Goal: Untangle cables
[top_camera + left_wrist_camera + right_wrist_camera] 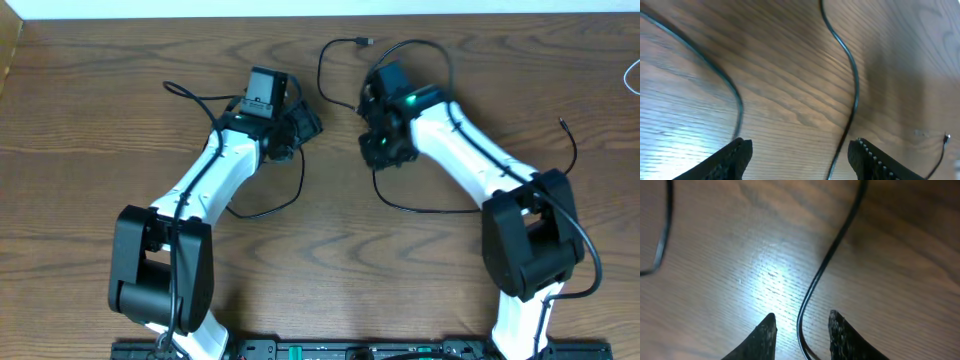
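Across the mid-table overhead, black cables (300, 180) loop around both grippers.

Left wrist: left gripper (802, 142) is released, a black cable (855, 90) crossing its gap.

Right wrist: right gripper (802, 314) is parted, the cable (815, 285) lying loose between its fingers. Centre the cable, clench squarely, then pull gently.

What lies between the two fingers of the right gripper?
In the right wrist view, a thin black cable lying on the wooden table passes through the gap of the open right gripper. As far as the view shows, it touches neither finger.
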`<state>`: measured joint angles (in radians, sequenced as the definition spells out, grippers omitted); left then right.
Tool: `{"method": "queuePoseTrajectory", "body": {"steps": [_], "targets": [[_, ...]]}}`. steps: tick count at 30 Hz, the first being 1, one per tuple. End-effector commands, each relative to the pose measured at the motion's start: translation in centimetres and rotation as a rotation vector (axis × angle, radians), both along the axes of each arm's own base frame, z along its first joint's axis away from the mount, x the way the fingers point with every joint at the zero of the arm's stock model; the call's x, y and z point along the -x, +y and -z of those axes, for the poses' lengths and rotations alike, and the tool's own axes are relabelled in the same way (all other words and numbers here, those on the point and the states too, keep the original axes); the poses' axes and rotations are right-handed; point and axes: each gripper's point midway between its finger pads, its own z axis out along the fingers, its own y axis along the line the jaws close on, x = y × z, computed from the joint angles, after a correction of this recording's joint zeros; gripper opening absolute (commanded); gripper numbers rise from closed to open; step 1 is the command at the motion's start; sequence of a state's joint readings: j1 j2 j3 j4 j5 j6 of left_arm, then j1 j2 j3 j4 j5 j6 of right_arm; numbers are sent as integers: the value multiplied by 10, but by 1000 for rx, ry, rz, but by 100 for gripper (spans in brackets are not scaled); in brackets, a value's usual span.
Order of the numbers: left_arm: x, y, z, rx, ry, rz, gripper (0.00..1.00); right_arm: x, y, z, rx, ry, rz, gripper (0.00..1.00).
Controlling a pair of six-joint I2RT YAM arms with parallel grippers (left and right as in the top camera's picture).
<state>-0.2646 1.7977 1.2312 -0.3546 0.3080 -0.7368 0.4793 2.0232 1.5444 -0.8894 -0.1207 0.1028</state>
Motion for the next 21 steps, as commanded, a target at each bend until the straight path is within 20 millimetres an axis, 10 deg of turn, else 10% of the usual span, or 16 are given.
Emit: {"method": "queuePoseTrajectory", "body": {"steps": [1,21], "targets": [[-4,4,0,-10,2,-19,67,-2,-10,9,88,-32,-18,31],[1,6,3,-18,24,-15,67,64,1,52,159,196,-414,23]]}}
